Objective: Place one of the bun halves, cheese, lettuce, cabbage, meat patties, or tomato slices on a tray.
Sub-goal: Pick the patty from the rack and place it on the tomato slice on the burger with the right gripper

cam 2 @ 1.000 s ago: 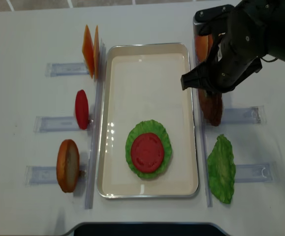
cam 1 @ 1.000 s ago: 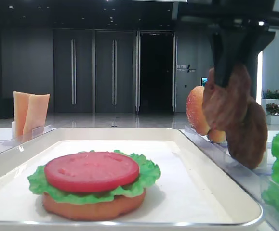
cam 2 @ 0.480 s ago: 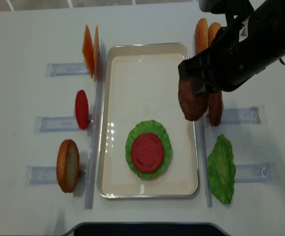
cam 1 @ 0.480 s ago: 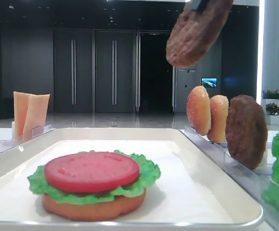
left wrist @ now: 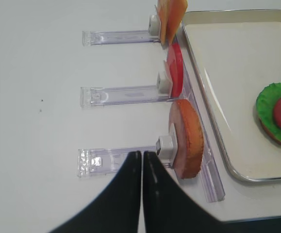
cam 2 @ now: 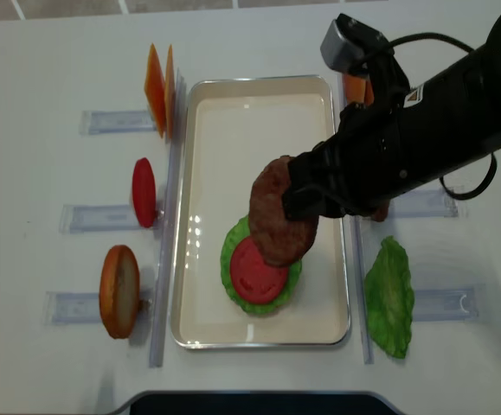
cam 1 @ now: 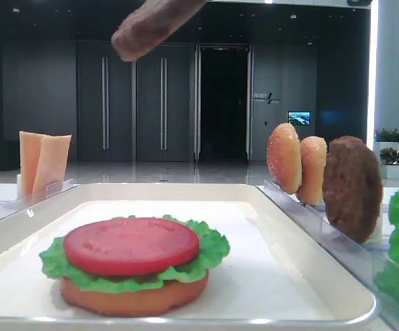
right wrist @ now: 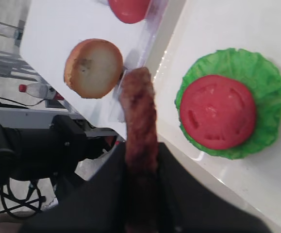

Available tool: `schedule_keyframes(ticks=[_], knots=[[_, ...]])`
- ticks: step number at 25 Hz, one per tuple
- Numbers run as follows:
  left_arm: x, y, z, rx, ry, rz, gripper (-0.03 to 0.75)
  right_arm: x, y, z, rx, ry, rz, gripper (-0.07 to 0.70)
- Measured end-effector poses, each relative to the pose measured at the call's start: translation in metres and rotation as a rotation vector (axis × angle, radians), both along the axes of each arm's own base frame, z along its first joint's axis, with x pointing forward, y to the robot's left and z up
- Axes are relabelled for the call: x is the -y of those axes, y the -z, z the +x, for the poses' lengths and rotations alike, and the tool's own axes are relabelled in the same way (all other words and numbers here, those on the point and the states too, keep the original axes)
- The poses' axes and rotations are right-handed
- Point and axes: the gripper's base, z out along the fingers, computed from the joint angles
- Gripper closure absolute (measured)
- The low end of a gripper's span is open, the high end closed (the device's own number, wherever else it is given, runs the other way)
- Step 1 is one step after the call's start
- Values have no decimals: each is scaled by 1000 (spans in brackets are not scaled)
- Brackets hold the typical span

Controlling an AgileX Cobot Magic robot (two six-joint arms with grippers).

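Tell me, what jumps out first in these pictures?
A black robot arm's right claw is shut on a rough dark-brown round meat patty, held in the air over the large white rectangular tray. Below it on the tray sits a half-built toy burger: a smooth red tomato slice on a ruffled bright green lettuce leaf.

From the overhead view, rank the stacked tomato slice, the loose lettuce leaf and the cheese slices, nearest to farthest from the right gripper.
1. Stacked tomato slice, on the tray just below the right gripper.
2. Loose lettuce leaf, off the tray's right side.
3. Cheese slices, upper left, beyond the tray.
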Motion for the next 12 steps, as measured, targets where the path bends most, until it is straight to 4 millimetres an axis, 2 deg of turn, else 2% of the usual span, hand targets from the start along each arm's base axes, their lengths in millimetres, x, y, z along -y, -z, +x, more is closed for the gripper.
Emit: schedule_keyframes(ticks=[8, 12], knots=[[0, 0, 0, 0, 0, 0, 715, -3, 14, 2, 71, 49, 121, 507], [0, 0, 0, 0, 0, 0, 715, -9, 26, 7, 33, 32, 140, 507]])
